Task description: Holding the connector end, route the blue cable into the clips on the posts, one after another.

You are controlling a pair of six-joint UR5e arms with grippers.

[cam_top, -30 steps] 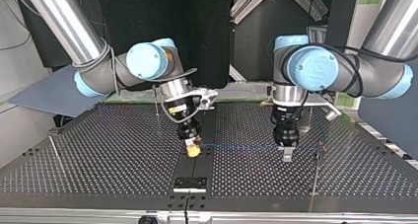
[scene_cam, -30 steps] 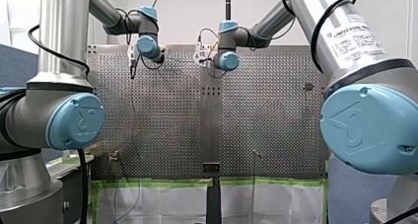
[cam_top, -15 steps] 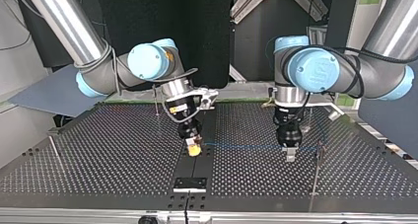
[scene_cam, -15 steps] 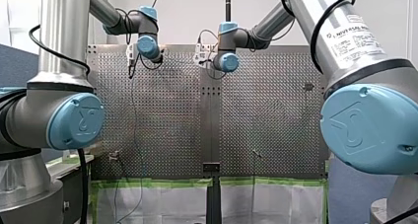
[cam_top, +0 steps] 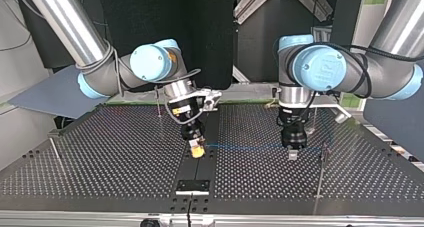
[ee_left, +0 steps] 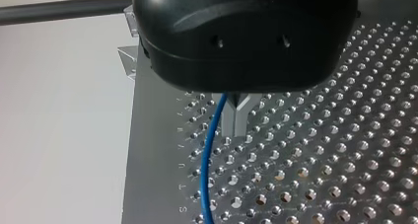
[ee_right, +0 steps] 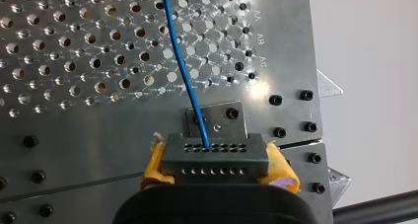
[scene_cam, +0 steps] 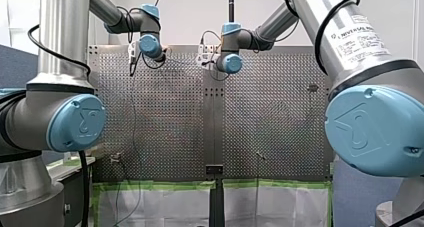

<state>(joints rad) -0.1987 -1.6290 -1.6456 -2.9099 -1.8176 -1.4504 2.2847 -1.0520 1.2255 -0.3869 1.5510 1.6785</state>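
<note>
Two pincers share the blue cable (ee_right: pixel 180 61). My right pincer (cam_top: pixel 196 150) has its yellow pads clamped on the grey connector (ee_right: pixel 213 155). From the block's face the cable runs, raised over the perforated desk (cam_top: pixel 110 152), to my left pincer (ee_left: pixel 235 120). Its metal fingers are pressed together with the cable emerging beside them (apparently nipping it). A thin post (cam_top: pixel 321 172) stands just beyond. The cable looks thin, light and limp, so it will likely sag or slip unless kept taut. The rigid connector is the sure hold, with a second light pinch close to whichever clip comes next.
</note>
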